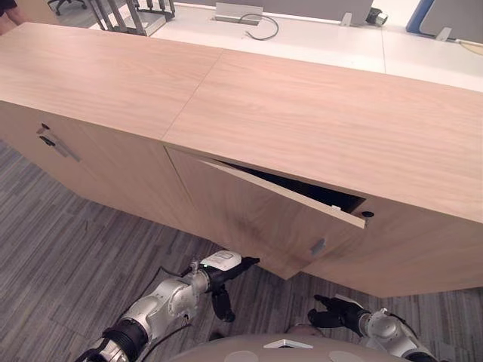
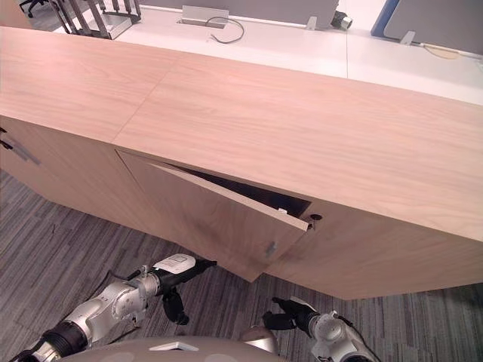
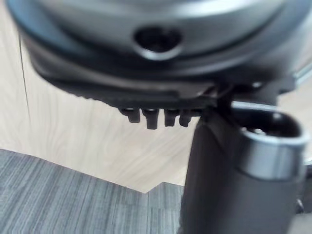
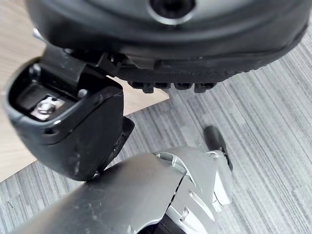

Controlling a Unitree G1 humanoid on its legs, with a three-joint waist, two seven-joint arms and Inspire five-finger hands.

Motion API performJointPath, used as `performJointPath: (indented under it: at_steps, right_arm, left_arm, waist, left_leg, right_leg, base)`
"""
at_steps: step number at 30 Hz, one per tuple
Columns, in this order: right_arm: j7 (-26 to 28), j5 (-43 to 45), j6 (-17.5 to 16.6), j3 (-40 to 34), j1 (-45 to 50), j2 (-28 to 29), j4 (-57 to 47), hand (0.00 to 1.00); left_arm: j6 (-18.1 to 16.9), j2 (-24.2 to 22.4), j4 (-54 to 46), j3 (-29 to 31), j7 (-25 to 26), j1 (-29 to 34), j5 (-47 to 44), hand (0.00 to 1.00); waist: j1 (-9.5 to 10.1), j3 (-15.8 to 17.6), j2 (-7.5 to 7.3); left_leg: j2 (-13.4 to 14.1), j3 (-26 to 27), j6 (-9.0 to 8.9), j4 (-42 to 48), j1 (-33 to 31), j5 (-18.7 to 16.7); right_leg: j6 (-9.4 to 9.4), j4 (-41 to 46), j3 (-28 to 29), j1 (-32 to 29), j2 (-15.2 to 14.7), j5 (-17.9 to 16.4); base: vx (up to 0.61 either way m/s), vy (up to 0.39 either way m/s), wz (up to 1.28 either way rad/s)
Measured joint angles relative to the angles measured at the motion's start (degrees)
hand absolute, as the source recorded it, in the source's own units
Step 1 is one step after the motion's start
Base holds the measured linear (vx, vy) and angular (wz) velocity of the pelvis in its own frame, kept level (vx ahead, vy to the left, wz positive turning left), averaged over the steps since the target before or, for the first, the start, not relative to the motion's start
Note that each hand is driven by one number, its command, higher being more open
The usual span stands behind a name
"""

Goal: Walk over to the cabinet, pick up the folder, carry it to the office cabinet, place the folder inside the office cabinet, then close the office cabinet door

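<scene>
The wooden cabinet (image 1: 302, 113) stands on grey striped carpet (image 1: 68, 256), its door (image 1: 256, 211) ajar.

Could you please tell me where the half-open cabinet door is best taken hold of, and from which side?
Take the door by its small metal handle, near the free edge on the robot's right, coming from the front. The door hinges on its left and stands ajar, so that end swings most. The right hand hangs nearest below it.

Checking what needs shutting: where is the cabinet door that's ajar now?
In the left eye view, the ajar door sits at the middle of the wooden cabinet front, its free edge swung out on the right, just beyond the left hand.
</scene>
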Motion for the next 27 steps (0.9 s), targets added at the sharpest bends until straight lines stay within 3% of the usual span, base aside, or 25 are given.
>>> performJointPath:
  at_steps: [3,5,6,10,11,12,13,14,17,19,20,21,24,27]
  right_arm:
    - [0.0,0.0,-0.3,0.0,0.1,-0.5,0.0,1.00]
    - [-0.2,0.0,-0.2,-0.1,0.2,-0.4,0.0,1.00]
    - [-0.7,-0.2,-0.2,-0.8,0.2,0.1,0.3,1.00]
    - [-2.9,-0.2,0.9,-6.0,0.4,3.5,2.5,1.00]
    - [-4.3,-0.2,1.1,-8.4,0.5,4.7,2.9,1.00]
    - [-5.6,-0.2,1.2,-9.3,0.7,5.5,2.9,1.00]
    - [-7.7,-0.4,2.1,-9.7,1.3,7.7,3.2,1.00]
    - [-9.7,-0.1,2.7,-12.7,1.3,8.9,4.8,1.00]
    - [-14.9,0.0,7.3,-16.5,-4.5,8.9,13.1,1.00]
    - [-18.3,3.2,9.5,-19.1,-6.9,9.1,15.6,1.00]
    - [-20.4,6.0,9.5,-20.9,-7.3,9.7,15.1,1.00]
    - [-22.1,8.9,9.2,-22.7,-7.2,11.2,14.5,1.00]
    - [-22.5,14.1,7.1,-25.1,-7.2,16.4,13.0,1.00]
    - [-22.2,17.4,7.0,-27.8,-6.9,19.7,13.0,1.00]
  left_arm:
    - [1.6,-4.4,6.9,4.1,0.0,0.2,-3.4,1.00]
    - [4.1,-8.9,13.0,10.0,0.7,0.3,-8.1,1.00]
    - [5.7,-12.1,18.5,16.0,2.3,0.2,-12.8,1.00]
    - [10.4,-16.3,29.5,29.0,7.7,1.1,-24.8,1.00]
    - [11.6,-17.5,31.1,32.1,9.2,2.4,-27.8,1.00]
    - [11.8,-17.7,31.8,33.8,9.7,3.5,-29.7,1.00]
    - [11.9,-17.0,33.1,37.4,10.4,6.0,-32.4,1.00]
    - [12.4,-17.0,33.3,40.5,10.8,6.6,-36.2,1.00]
    - [12.5,-18.8,32.8,43.6,11.4,8.0,-41.9,1.00]
    - [12.3,-19.4,32.6,44.6,11.5,8.9,-46.8,1.00]
    - [12.1,-20.3,32.6,45.7,11.5,9.5,-49.1,1.00]
    - [12.0,-21.4,32.6,48.1,11.3,9.8,-51.1,1.00]
    - [11.7,-20.4,32.2,50.2,11.3,9.9,-54.6,1.00]
    - [11.7,-20.9,32.2,51.1,10.5,10.5,-56.1,1.00]
  waist:
    - [0.00,0.3,0.36]
    - [0.07,0.4,0.60]
    - [0.09,0.7,0.59]
    - [0.23,2.3,0.00]
    - [0.20,3.2,1.33]
    - [0.23,3.2,1.45]
    - [1.20,2.9,-0.43]
    - [2.09,3.5,-0.13]
    - [5.94,4.3,1.16]
    - [7.21,4.5,1.32]
    - [7.93,4.4,2.06]
    - [8.49,4.3,1.53]
    - [9.55,4.5,-0.25]
    - [9.60,3.9,-0.84]
  left_leg:
    - [1.8,0.1,-0.28,4.5,-1.4,-2.5]
    - [3.0,0.1,-0.48,7.2,-2.4,-3.9]
    - [4.1,0.0,-0.72,9.3,-2.8,-5.0]
    - [7.1,-0.8,0.13,16.4,-3.4,-7.0]
    - [9.3,-2.3,0.61,20.1,-3.6,-7.6]
    - [10.4,-3.4,1.01,22.4,-4.0,-8.1]
    - [11.1,-6.3,1.32,29.7,-6.1,-9.1]
    - [11.4,-14.9,0.04,35.5,-9.8,-12.4]
    - [5.4,-28.2,-0.80,36.7,-14.2,-17.4]
    - [2.2,-33.4,-1.11,32.6,-16.8,-17.1]
    - [1.6,-36.4,-1.21,26.1,-17.5,-13.0]
    - [0.5,-35.4,-0.50,25.8,-16.2,-8.3]
    - [-0.1,-34.8,-0.96,28.4,-16.4,-9.0]
    - [0.5,-33.1,-0.35,27.0,-15.0,-9.7]
  right_leg:
    - [-0.01,0.0,0.8,0.0,0.4,0.0]
    - [-0.08,0.0,1.2,0.0,0.8,-0.1]
    - [-0.30,0.2,1.3,0.2,1.2,-0.2]
    - [-2.30,4.2,2.6,0.0,1.3,-2.1]
    - [-2.95,9.1,3.9,-2.5,1.3,-4.8]
    - [-3.07,6.7,5.4,-2.7,2.5,-5.5]
    - [-3.44,-1.3,8.4,-2.0,4.0,-1.8]
    - [-2.76,-0.6,8.9,-0.9,4.3,-3.0]
    - [-3.05,0.2,13.2,-0.6,3.2,-3.3]
    - [-2.87,1.1,14.2,0.1,1.3,-3.4]
    - [-1.60,2.5,15.1,-0.1,0.6,-4.1]
    - [0.74,3.5,16.6,0.1,-0.7,-5.4]
    - [0.45,2.3,18.7,0.1,-1.0,-4.1]
    - [1.46,1.0,20.4,0.3,-0.7,-1.9]
  base:
    - [0.05,-0.029,-0.11]
    - [0.06,-0.029,-0.08]
    - [0.06,-0.035,-0.07]
    - [0.06,-0.032,-0.19]
    - [0.05,-0.049,-0.44]
    - [0.04,-0.165,-0.63]
    - [0.02,-0.230,-0.49]
    - [0.10,-0.131,-0.60]
    - [0.14,0.117,-0.69]
    - [0.17,0.247,-0.49]
    - [0.15,0.280,-0.40]
    - [0.15,0.257,-0.38]
    - [0.09,0.163,-0.31]
    - [0.08,0.084,-0.37]
